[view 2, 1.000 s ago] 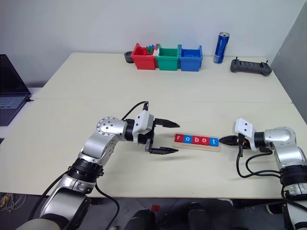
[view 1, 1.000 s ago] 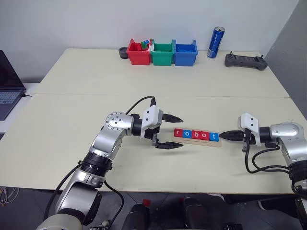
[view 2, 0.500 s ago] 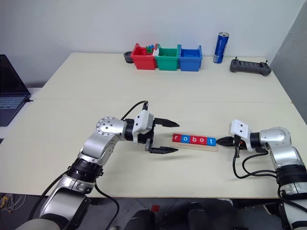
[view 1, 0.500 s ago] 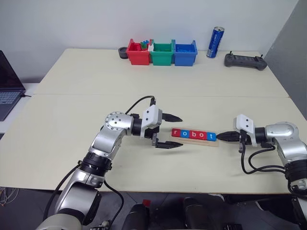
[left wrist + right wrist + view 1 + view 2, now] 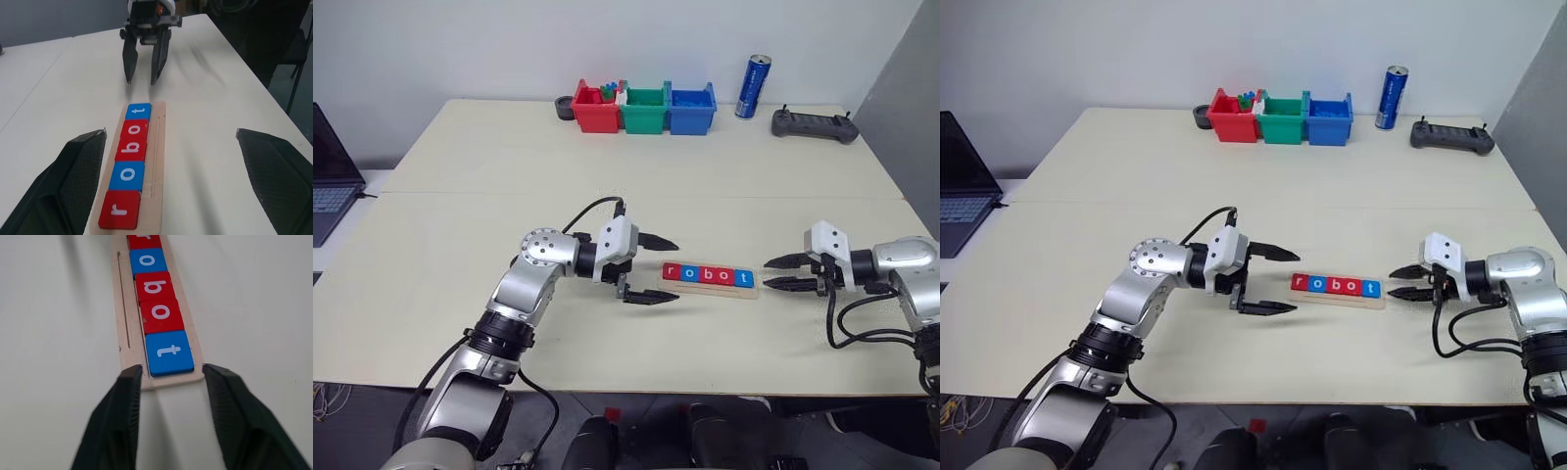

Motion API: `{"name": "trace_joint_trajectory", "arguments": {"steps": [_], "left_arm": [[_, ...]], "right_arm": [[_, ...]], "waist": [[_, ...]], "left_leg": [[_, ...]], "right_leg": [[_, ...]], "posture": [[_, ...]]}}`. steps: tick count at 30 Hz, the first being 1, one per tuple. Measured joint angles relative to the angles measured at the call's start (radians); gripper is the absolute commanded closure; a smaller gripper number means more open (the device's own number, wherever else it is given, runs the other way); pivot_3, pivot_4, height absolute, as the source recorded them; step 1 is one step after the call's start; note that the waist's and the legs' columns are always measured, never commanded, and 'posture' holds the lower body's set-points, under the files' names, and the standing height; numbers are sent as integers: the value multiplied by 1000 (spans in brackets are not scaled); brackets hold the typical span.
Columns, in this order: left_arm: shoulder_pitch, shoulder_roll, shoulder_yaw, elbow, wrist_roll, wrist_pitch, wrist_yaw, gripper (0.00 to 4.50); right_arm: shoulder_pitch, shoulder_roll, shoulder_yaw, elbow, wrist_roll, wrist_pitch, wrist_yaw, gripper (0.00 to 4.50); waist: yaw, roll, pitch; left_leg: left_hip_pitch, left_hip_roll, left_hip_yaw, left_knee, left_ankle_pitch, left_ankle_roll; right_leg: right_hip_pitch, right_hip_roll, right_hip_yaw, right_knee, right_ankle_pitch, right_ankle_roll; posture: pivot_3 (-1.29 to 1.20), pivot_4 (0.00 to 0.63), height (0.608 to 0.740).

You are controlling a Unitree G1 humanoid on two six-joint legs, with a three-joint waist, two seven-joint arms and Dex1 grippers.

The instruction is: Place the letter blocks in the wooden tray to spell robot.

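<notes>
The wooden tray (image 5: 707, 287) lies on the table in front of me. It holds five letter blocks (image 5: 709, 275) in a row reading r, o, b, o, t: red, blue, red, red, blue. My left gripper (image 5: 677, 270) is open, with one finger on each side of the tray's r end (image 5: 120, 215) and nothing held. My right gripper (image 5: 767, 273) is open just off the t end (image 5: 168, 352), its fingertips (image 5: 131, 377) level with the tray's end corners and holding nothing.
Red (image 5: 595, 108), green (image 5: 645, 109) and blue (image 5: 691, 108) bins stand in a row at the back of the table. A blue can (image 5: 754, 86) and a black controller (image 5: 815, 124) are to their right. A laptop (image 5: 331, 174) sits off the left edge.
My right gripper, shut against the tray's t end, has drawn back slightly, risen and opened. The tray with its blocks has slid a little to the left. The left gripper stays open.
</notes>
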Motion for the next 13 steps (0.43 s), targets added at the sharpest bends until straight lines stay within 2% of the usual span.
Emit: {"name": "trace_joint_trajectory", "arguments": {"steps": [4, 13], "left_arm": [[11, 27, 2, 21, 13, -10, -2, 0], [13, 42, 2, 34, 60, -12, 49, 0]], "right_arm": [[38, -5, -1, -63, 27, 42, 4, 46], [107, -20, -21, -161, 42, 77, -34, 46]], "waist": [[1, 0, 0], [1, 0, 0]], "left_leg": [[0, 0, 0, 0, 0, 0], [0, 0, 0, 0, 0, 0]], "right_leg": [[0, 0, 0, 0, 0, 0], [0, 0, 0, 0, 0, 0]], "posture": [[0, 150, 740], [0, 150, 740]]}}
